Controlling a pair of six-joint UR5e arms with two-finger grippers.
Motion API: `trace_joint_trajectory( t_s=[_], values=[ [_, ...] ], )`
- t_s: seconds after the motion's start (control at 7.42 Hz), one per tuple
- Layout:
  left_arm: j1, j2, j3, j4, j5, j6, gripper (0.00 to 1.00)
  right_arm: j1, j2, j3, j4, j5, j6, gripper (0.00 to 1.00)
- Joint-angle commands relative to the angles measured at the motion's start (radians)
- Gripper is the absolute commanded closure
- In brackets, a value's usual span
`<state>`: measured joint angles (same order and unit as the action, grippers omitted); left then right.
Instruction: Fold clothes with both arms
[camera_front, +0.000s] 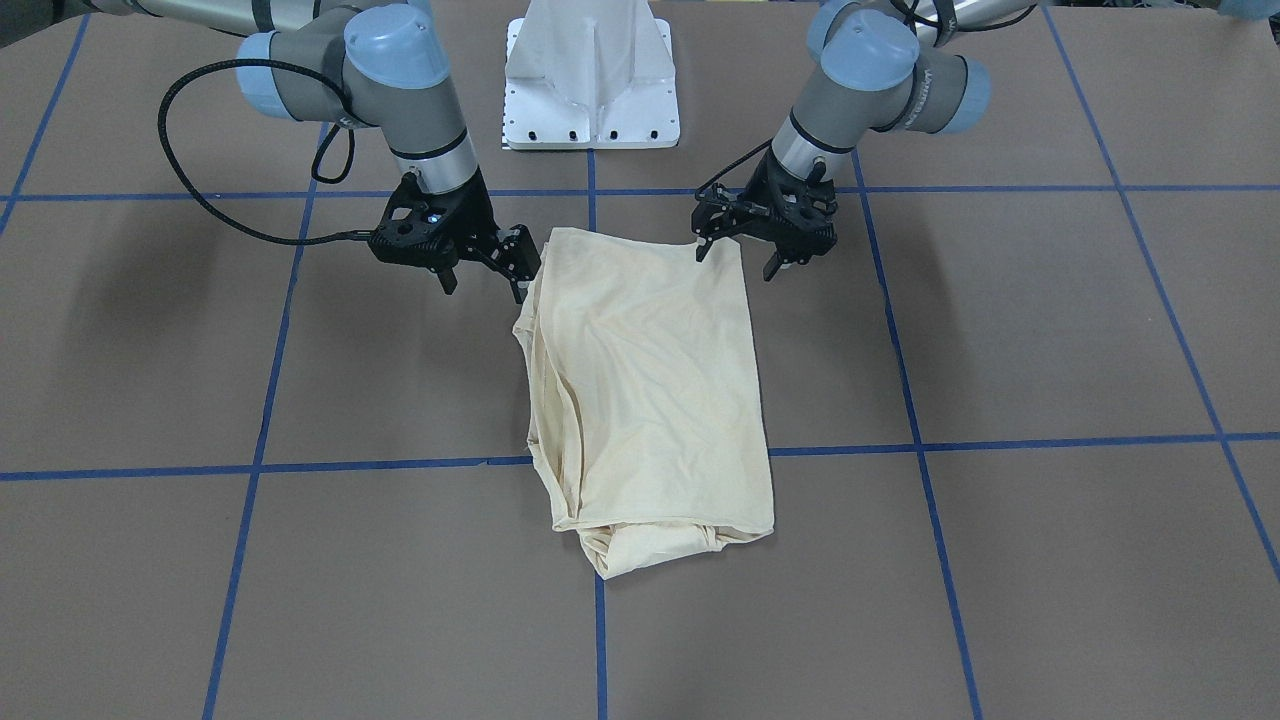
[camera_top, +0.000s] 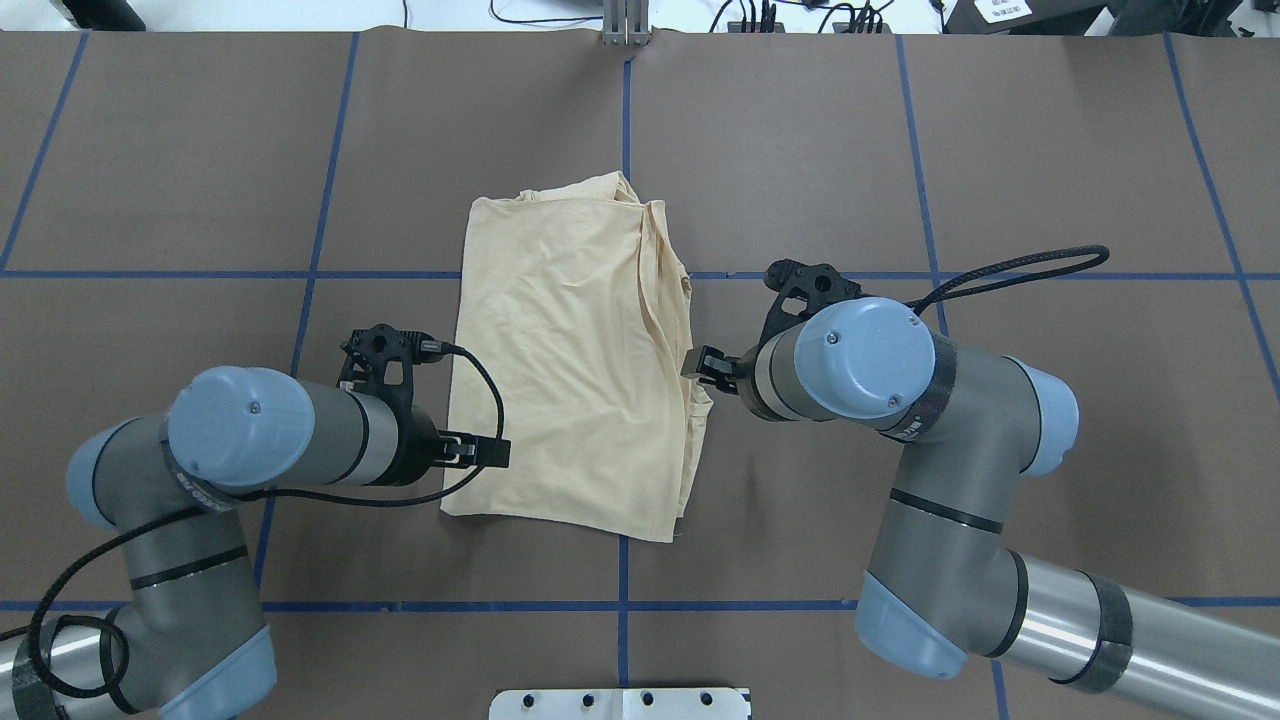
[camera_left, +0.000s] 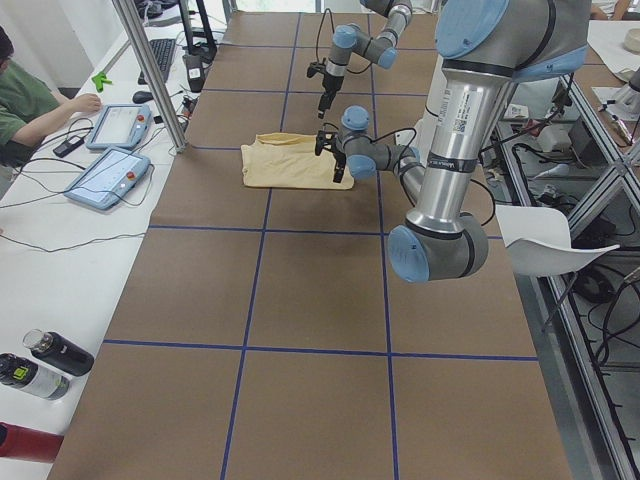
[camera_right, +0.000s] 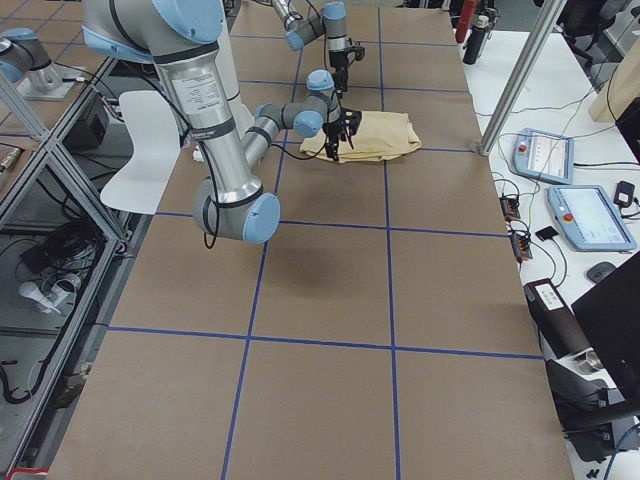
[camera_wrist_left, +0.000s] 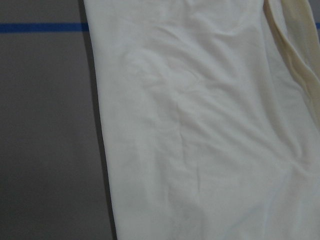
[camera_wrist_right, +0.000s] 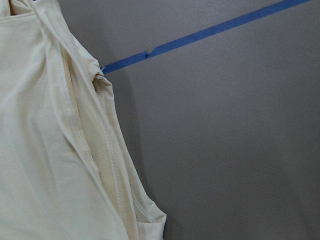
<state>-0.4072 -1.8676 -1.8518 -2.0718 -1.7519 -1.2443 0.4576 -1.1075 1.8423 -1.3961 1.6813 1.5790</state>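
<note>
Shirt: I see the T-shirt (camera_top: 570, 370) lying mid-table (camera_top: 900, 150) as a long folded panel, with loose layers along its 3 o'clock edge in the overhead view.
Left gripper (camera_front: 738, 262): fingers spread and empty at the 7 o'clock corner, wrist pitched down.
Right gripper (camera_front: 485, 290): fingers apart and empty at 4 o'clock.
Why: I judge both are staged to lift the near end toward 12 o'clock.

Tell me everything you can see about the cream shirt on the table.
The T-shirt is pale cream-yellow thin fabric, folded into a rough long rectangle, lying flat on the brown table across a blue tape line. Layered stitched hems run along the robot's right side; the far end is bunched. No print shows. The open left pincer and right pincer flank its sides; contact is unclear.
</note>
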Motion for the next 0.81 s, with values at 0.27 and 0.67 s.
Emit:
trace_joint_trajectory(
  t_s=[0.27,0.67],
  values=[
    [0.045,0.009,0.008,0.051,0.055,-0.024,0.40,-0.010,0.000,0.002,0.000,-0.002,0.003,0.00],
    [0.044,0.016,-0.001,0.059,0.034,-0.014,0.45,-0.013,0.002,0.002,0.002,-0.003,0.003,0.00]
  ],
)
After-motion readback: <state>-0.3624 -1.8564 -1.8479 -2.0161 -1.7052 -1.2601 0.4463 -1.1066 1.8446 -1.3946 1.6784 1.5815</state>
